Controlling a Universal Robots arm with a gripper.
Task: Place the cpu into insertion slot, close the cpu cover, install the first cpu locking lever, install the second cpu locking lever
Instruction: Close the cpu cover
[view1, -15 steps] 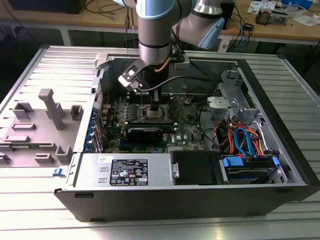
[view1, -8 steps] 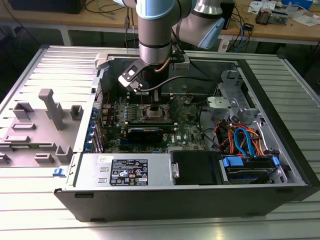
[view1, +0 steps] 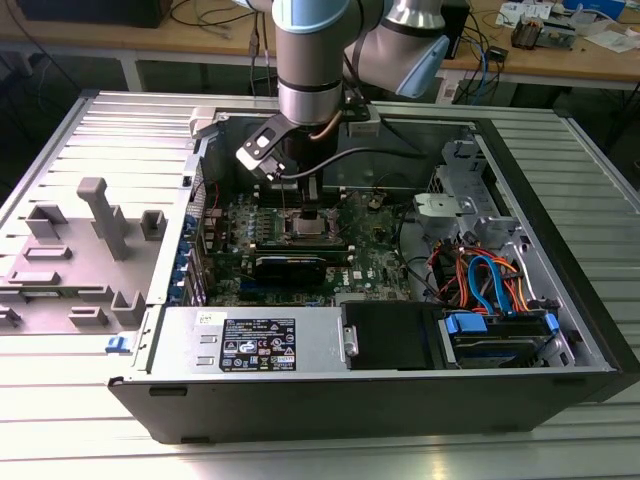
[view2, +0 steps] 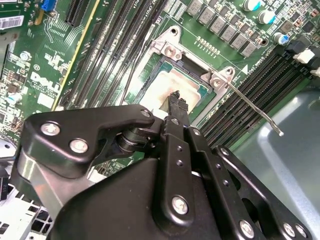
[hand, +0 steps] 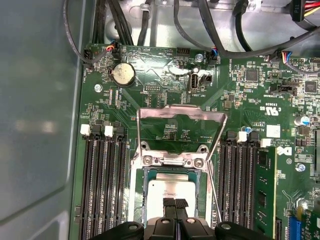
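Working from the exterior view, I see the ribbed metal bench carrying an open computer case laid on its side, with a grey moulded fixture beside it at the exterior view's left. My arm reaches straight down into the case over the green motherboard. A power supply sits along the case's near wall, and a drive with blue and orange cables lies toward the exterior view's right. In the first wrist view, long black memory slots flank the socket on both sides. The cpu cover is swung open and tilted back from its hinge, between the socket and a round coin cell, and green board shows through its square cut-out. The insertion slot lies uncovered. The cpu sits flat inside the slot's dark frame, dull silver top facing up. The tool hangs directly above the cpu with its two black fingers drawn narrow, tips side by side and nothing gripped between them. I cannot tell whether the tips touch the chip's top. In the second wrist view, a thin metal locking lever stands free, angling away from a corner of the socket across the neighbouring memory slots.
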